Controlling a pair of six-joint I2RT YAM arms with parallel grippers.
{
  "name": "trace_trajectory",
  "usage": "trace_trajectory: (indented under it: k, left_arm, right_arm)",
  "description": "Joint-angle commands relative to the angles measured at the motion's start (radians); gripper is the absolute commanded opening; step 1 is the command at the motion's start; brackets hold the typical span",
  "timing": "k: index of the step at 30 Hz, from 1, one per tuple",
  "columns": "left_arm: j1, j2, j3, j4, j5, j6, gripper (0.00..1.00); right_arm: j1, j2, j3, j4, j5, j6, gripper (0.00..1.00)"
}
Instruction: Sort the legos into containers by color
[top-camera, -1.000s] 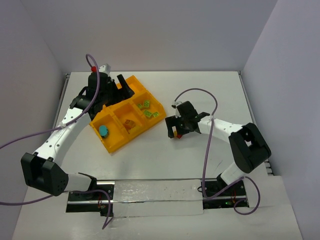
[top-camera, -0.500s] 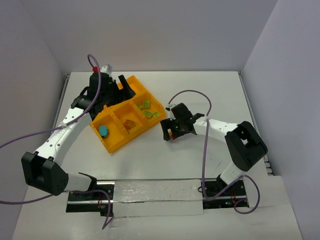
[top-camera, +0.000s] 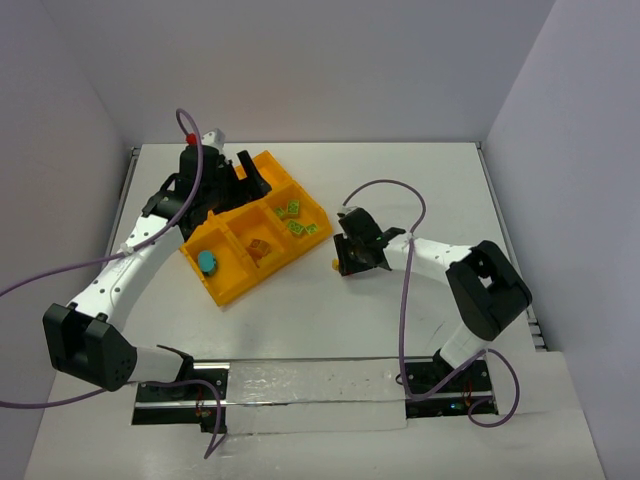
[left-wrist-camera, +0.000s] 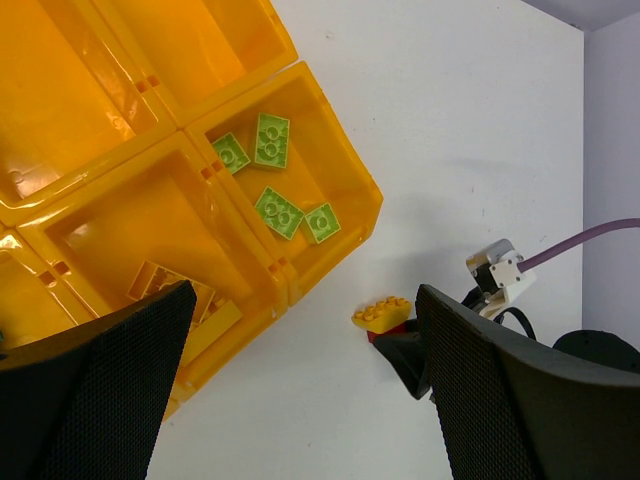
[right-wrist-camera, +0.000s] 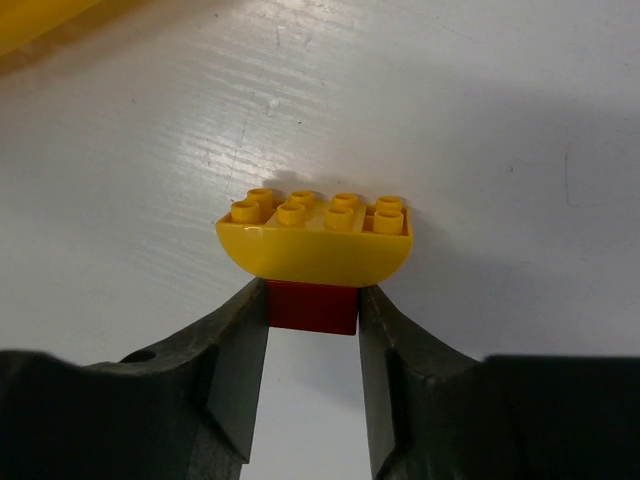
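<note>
As seen from above, places the right gripper (top-camera: 343, 264) low over the table (top-camera: 300, 330), just right of the tray (top-camera: 240, 288) and near its right corner without touching it. Pinches a red brick (right-wrist-camera: 312, 306) between the two fingers, jaws drawn in against its sides. Carries a yellow brick (right-wrist-camera: 315, 245) with a curved underside stuck on top of the red one, studs up, wider than the grip and jutting past the fingertips. Cannot tell whether this clump rests on the table or hangs just clear of it. Sets the left gripper (left-wrist-camera: 300, 380) above the tray's far row, jaws spread wide apart, clamped on no brick. Leaves four light green bricks (left-wrist-camera: 275, 185) loose in the tray's near right compartment, orange bricks (left-wrist-camera: 175, 290) in the near middle one, and a teal piece (top-camera: 207, 262) in the near left one.
</note>
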Motion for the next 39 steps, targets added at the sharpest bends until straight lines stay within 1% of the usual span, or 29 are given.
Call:
trace_trajectory:
  k: [1,2,5,7,8,9,12,14,17,19,21,32,39]
  left_arm:
    - [-0.006,-0.001,0.041,0.000,0.002,0.011,0.99]
    - [-0.006,0.000,0.042,0.000,0.003,0.011,0.99]
    - [-0.012,0.018,0.056,0.003,0.058,0.026,0.99]
    - [-0.024,0.045,0.079,-0.012,0.103,0.036,0.99]
    - [-0.028,0.057,0.086,-0.012,0.130,0.035,0.99]
    - [-0.031,0.066,0.088,-0.005,0.165,0.031,0.99]
    - [-0.035,0.073,0.057,0.063,0.373,0.018,0.99]
    - [-0.038,0.082,0.048,0.110,0.500,0.008,0.99]
    - [-0.045,0.096,0.008,0.169,0.633,-0.012,0.97]
    - [-0.049,0.121,-0.005,0.183,0.684,-0.019,0.93]
    - [-0.062,0.138,-0.013,0.181,0.709,-0.019,0.91]
    - [-0.157,0.263,-0.018,0.175,0.754,-0.031,0.89]
    - [-0.159,0.307,-0.027,0.213,0.770,-0.060,0.84]
  right_arm:
    - [0.019,-0.015,0.015,0.028,0.039,0.011,0.37]
    - [0.022,-0.020,0.018,0.025,0.041,0.010,0.31]
    - [0.031,-0.039,0.025,0.009,0.045,0.006,0.17]
    - [0.036,-0.065,0.028,-0.002,0.040,0.001,0.10]
    - [0.039,-0.083,0.028,-0.004,0.028,-0.006,0.08]
    - [0.043,-0.105,0.028,-0.004,0.010,-0.016,0.08]
    - [0.059,-0.208,0.005,0.032,-0.032,-0.053,0.08]
    - [0.066,-0.285,-0.023,0.077,-0.086,-0.067,0.08]
    - [0.076,-0.354,-0.045,0.113,-0.122,-0.094,0.08]
    - [0.080,-0.375,-0.046,0.120,-0.126,-0.101,0.09]
    - [0.090,-0.384,-0.040,0.118,-0.125,-0.103,0.09]
    - [0.113,-0.422,-0.020,0.119,-0.071,-0.110,0.09]
    - [0.114,-0.448,-0.011,0.108,-0.050,-0.117,0.09]
